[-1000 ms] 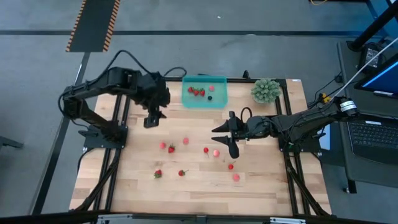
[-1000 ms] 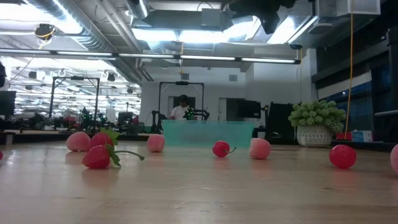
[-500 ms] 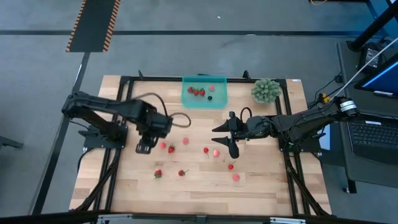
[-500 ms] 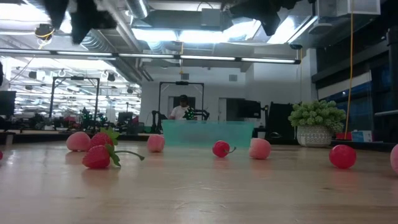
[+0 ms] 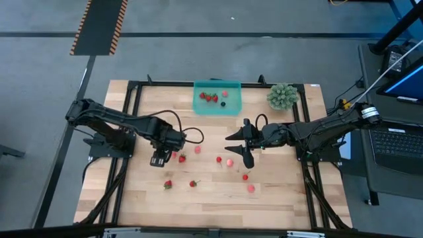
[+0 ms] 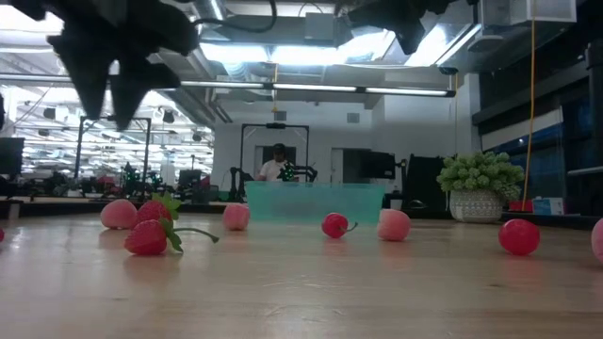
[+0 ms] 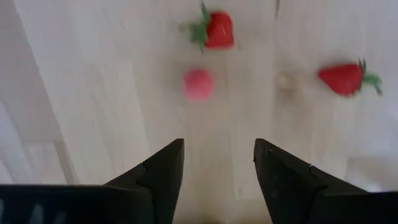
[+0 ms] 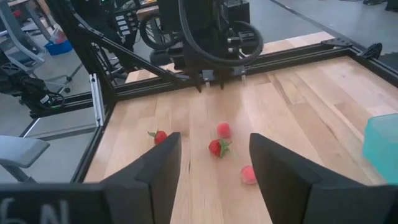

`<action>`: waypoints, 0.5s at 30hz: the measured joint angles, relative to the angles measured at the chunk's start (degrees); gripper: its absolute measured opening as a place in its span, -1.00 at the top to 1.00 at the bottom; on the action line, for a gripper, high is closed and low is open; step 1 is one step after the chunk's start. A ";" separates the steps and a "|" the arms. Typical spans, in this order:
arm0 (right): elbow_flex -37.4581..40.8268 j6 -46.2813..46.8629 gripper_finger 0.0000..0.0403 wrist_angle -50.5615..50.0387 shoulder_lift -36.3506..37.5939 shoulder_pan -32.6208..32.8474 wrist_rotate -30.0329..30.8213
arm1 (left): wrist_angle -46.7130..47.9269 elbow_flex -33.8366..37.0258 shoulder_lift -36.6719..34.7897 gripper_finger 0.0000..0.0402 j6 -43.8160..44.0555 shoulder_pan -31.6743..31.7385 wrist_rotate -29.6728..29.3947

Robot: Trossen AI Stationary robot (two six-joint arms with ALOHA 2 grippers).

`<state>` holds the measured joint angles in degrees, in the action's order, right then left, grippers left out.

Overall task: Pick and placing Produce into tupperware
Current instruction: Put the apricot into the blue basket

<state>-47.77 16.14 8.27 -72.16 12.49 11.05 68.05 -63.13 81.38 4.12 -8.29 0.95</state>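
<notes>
A light wooden table [image 5: 211, 198], framed by black metal rails, is seen standing on a grey floor. The teal tupperware [image 5: 217, 98] is set at the table's far edge, midway along it; a few red and dark pieces are already held in it. Just to its right a spiky green plant ball [image 5: 282, 96] is placed. The rest of the produce [image 5: 198, 150] is scattered on the bare wood nearer than the tupperware: red strawberries with green tops and pale pink ones, none touching.

The left gripper [image 5: 157, 160] is held above the wood, nearer than and left of the tupperware, just beside a pink piece [image 7: 198, 84]; its fingers are parted and nothing is held. The right gripper [image 5: 245, 147] is poised nearer than and slightly right of the tupperware, fingers spread and empty.

Beyond the table, an open workshop with ceiling lights and ducts is seen, and a person [image 6: 274, 164] is visible behind the tupperware.
</notes>
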 joint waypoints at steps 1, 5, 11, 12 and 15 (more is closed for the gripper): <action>0.00 -0.02 0.04 -0.02 0.00 0.00 0.00 | -1.11 0.02 0.05 0.04 0.00 0.17 -0.15; -0.02 -0.08 0.04 -0.57 0.00 0.00 0.00 | -4.55 0.02 0.05 -0.09 0.00 0.84 -0.86; -0.02 -0.11 0.04 -1.18 0.00 0.00 0.00 | -6.45 0.29 2.07 -0.31 0.28 1.06 -3.16; -0.02 -0.11 0.04 -1.17 0.00 0.02 0.00 | -6.97 0.57 2.73 -0.33 0.28 0.83 -3.44; -0.04 -0.11 0.04 -1.14 0.00 0.01 -0.01 | -11.97 3.27 4.56 -0.34 -0.19 0.11 -3.45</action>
<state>-47.81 16.03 7.13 -72.16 12.50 11.04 56.08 -59.86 85.94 3.93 -8.18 -2.51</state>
